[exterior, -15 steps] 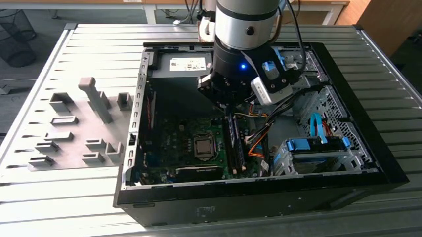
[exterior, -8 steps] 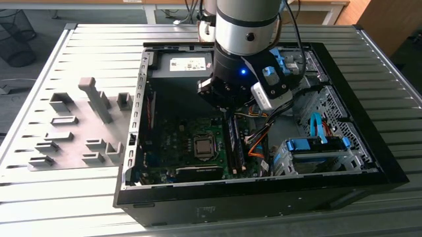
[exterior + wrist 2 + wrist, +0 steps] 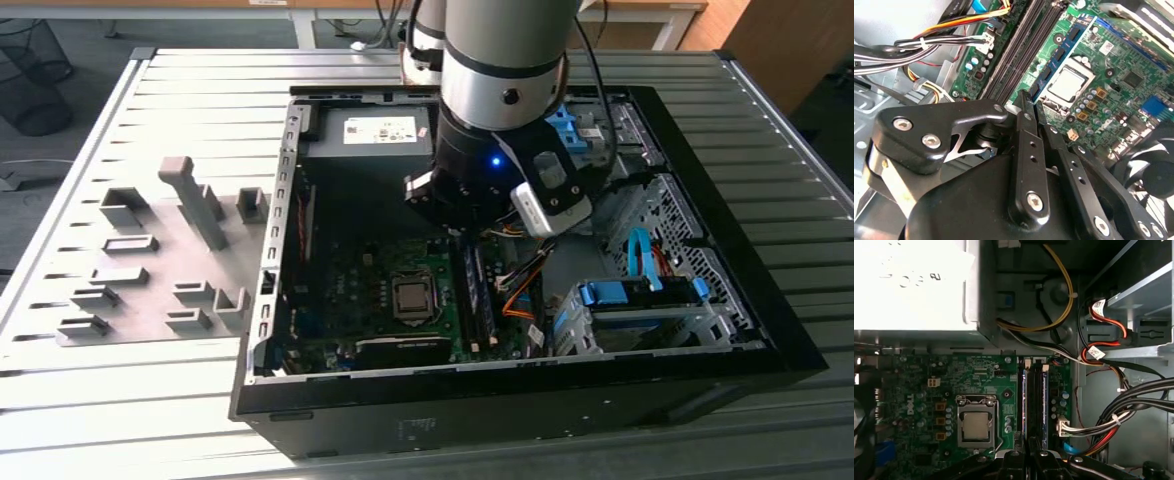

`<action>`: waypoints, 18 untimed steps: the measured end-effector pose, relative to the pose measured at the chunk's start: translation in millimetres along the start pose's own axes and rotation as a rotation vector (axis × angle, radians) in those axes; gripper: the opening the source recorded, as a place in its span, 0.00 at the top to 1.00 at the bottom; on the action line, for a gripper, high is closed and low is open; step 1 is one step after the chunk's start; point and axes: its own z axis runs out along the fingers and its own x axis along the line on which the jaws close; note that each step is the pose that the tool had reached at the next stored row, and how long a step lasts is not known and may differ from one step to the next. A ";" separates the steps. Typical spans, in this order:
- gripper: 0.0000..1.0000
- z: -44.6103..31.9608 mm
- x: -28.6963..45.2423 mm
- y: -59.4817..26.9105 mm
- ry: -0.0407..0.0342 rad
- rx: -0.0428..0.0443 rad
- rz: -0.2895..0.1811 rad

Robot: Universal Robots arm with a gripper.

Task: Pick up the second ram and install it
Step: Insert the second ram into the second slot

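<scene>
Exterior view first: the arm is reaching down into the open computer case, and the gripper is hanging low over the motherboard, right at the memory slots beside the processor socket. Off to the exterior view's left, well apart from the gripper, the gray holder blocks are sitting on the table.

Second wrist view: the fingers are running together to a narrow tip, pressed close at the near end of the memory slots. Whether a stick is pinched between them, I cannot tell. The processor socket is lying just beyond and to one side of the tip.

First wrist view: the gripper is sitting at the end of the slots, fingertips pressed together. The second ram is standing upright in its slot, just ahead of the tip, and a first stick is seated right alongside. Cable bundles are trailing off to the side.
</scene>
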 end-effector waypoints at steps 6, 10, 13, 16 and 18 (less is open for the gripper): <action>0.86 10.9 -0.7 -0.1 0.0001 0.0000 0.000; 0.86 12.2 -0.7 -0.2 0.0002 0.0002 0.000; 0.86 12.3 -0.7 -0.1 0.0001 0.0000 0.000; 0.86 13.0 -0.6 -0.1 0.0001 0.0000 0.000; 0.86 13.0 -0.7 -0.1 0.0001 0.0000 0.000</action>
